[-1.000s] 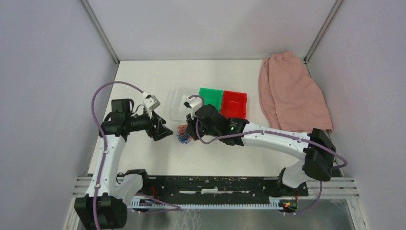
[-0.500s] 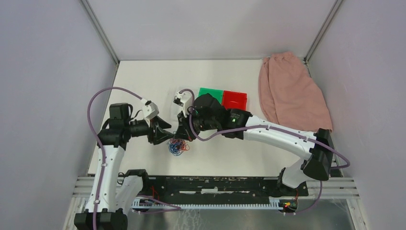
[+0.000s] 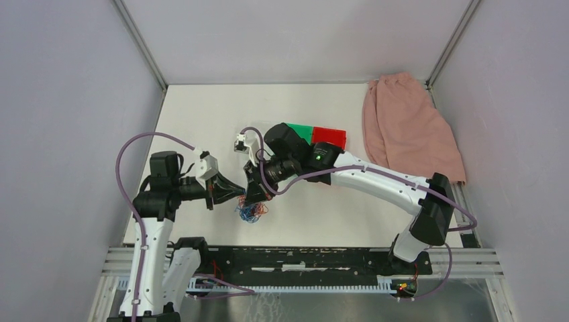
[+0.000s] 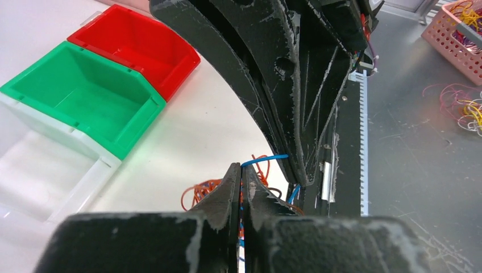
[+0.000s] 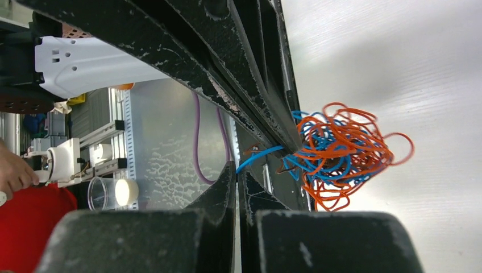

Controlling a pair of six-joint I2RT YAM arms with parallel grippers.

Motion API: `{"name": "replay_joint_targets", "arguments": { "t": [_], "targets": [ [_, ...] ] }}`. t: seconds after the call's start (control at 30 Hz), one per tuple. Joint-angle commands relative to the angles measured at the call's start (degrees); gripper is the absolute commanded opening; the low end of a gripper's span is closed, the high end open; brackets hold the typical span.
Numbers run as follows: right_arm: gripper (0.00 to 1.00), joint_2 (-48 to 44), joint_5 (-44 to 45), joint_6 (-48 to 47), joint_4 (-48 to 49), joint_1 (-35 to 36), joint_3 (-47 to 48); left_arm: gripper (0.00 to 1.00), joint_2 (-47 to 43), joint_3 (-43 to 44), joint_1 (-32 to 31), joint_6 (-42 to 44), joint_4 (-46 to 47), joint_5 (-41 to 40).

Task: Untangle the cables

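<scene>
The cables point(image 5: 341, 149) are a small tangle of blue, orange-red and dark wires, hanging just under both grippers near the table's front left point(image 3: 249, 212). My left gripper point(image 4: 241, 169) is shut, with a blue strand coming out of its tips and more blue and orange wire between the jaws. That blue cable point(image 5: 258, 154) runs a short way across to my right gripper point(image 5: 236, 168), which is also shut on it. In the top view the left gripper point(image 3: 241, 193) and right gripper point(image 3: 252, 198) meet tip to tip above the tangle.
A green bin point(image 4: 79, 96), a red bin point(image 4: 136, 45) and a clear bin point(image 4: 40, 176) stand side by side behind the grippers. A pink cloth point(image 3: 409, 127) lies at the back right. A black rail point(image 3: 302, 258) runs along the near edge.
My left gripper has closed on the wires. Both grippers and the tangle have shifted a little toward the near edge, and the right arm now covers the clear bin.
</scene>
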Motion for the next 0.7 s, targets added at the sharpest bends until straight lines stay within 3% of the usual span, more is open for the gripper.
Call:
{"name": "replay_joint_targets", "arguments": {
  "t": [0.0, 0.23, 0.33, 0.47, 0.57, 0.67],
  "targets": [
    [0.00, -0.30, -6.19, -0.72, -0.19, 0.29, 2.74, 0.03, -0.19, -0.15, 0.00, 2.75, 0.86, 2.27],
    [0.00, -2.82, -6.45, -0.41, 0.24, -1.65, 0.33, 0.03, -2.16, -0.09, -0.01, 5.70, 0.71, -1.36],
    [0.00, -3.35, -8.01, 1.01, 2.19, -2.44, -0.77, 0.31, -3.80, -1.50, 0.01, 5.47, 0.76, -1.29],
    [0.00, -2.16, -11.04, 2.38, 3.23, -2.52, 0.15, 0.53, -5.15, -3.10, -0.01, 6.51, 0.79, 1.11],
    [0.00, -0.63, -13.33, 3.22, 3.28, -2.53, 1.68, 0.61, -4.71, -3.36, 0.00, 7.17, 0.69, 2.31],
    [0.00, 0.05, -15.33, 3.81, 3.32, -2.48, 2.95, 0.63, -4.32, -3.56, 0.00, 8.67, 0.69, 2.53]
  ]
}}
